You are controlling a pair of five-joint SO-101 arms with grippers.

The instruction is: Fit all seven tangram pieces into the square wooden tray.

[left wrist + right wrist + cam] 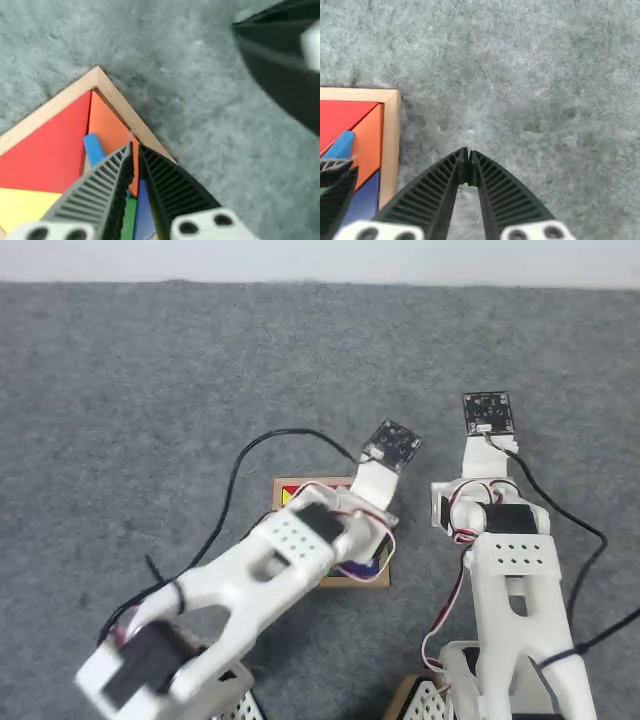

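We see left pincer (135, 146) shut, empty, tips just beside tilted blue piece (93, 145) in tray (127, 114) corner. Right pincer (468, 154) shut, empty, farther off over surface.

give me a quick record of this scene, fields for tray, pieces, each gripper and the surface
tray: square wooden tray, resting on the surface
surface: grey carpet
pieces in tray: red piece, orange piece, yellow piece, green piece, dark blue piece
odd piece: light blue piece lies across the red-orange seam, apparently not seated
left gripper: shut, tips over the orange piece near the rim
right gripper: shut, empty, over carpet beside the tray
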